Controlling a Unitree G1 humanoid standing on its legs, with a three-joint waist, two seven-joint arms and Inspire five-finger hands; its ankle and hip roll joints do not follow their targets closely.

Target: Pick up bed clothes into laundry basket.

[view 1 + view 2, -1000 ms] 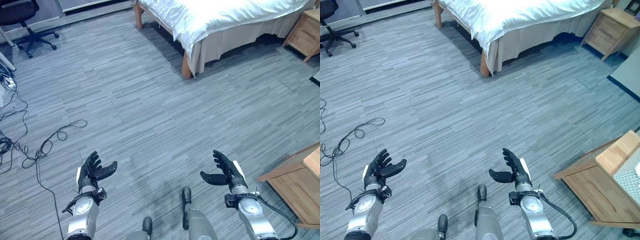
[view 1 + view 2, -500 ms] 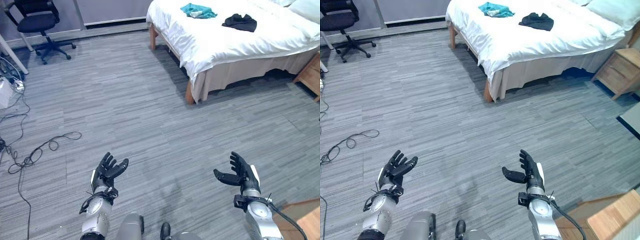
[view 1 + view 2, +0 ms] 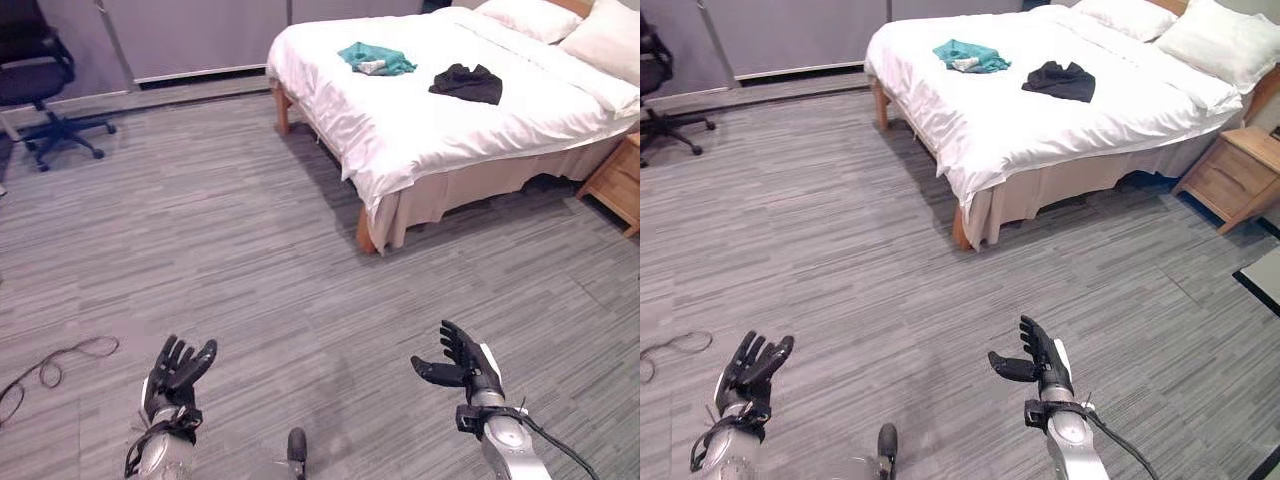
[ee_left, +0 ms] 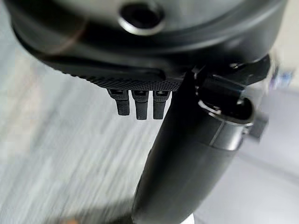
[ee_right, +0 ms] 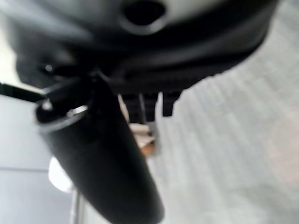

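A: Where are the clothes?
B: A teal cloth [image 3: 375, 58] and a black cloth [image 3: 467, 83] lie on the bed [image 3: 420, 130].
A: And the robot hands?
B: The left robot hand [image 3: 173, 372] and the right robot hand [image 3: 462, 366] are well apart from the bed, fingers spread, holding nothing.

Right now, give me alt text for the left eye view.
A white bed stands across the grey floor, with a teal garment and a black garment lying apart on it. Near the camera, the left hand and right hand hover open, empty.
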